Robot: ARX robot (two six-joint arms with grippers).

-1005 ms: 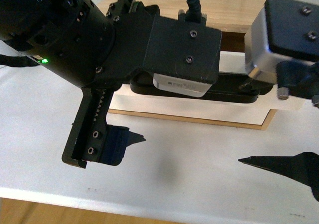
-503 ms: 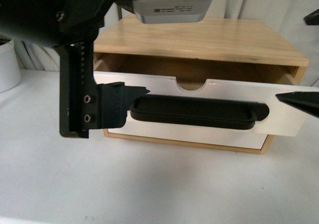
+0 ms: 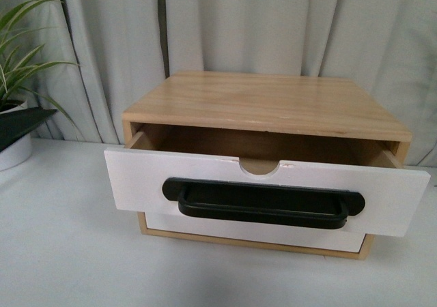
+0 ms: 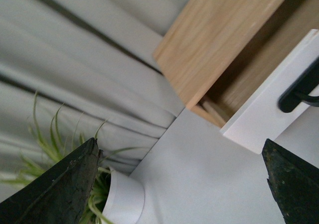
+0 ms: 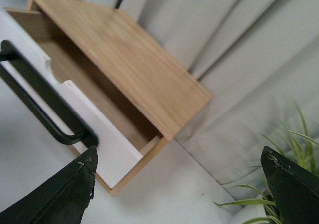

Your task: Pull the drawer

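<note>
The drawer (image 3: 136,177) has a white front with a half-round notch (image 3: 258,166) and a long black bar handle (image 3: 263,205). It stands pulled partway out of the light wood cabinet (image 3: 266,102), with its inside open to view. My left gripper (image 4: 179,184) is open and holds nothing, off to the drawer's left corner (image 4: 259,119) over the table. Its dark fingertip (image 3: 24,126) shows at the left edge of the front view. My right gripper (image 5: 177,189) is open and empty, beside the drawer's right end (image 5: 114,154) and apart from the handle (image 5: 40,99).
A plain white drawer front (image 3: 252,232) without a handle sits under the pulled one. A potted plant (image 3: 13,82) in a white pot stands on the left, another plant (image 5: 294,139) on the right. Grey curtains (image 3: 225,27) hang behind. The cabinet stands on a white table (image 3: 68,266).
Both arms, which filled the front view before the drawer, have drawn back out of it to the sides. The drawer stays pulled out as it was half a second ago.
</note>
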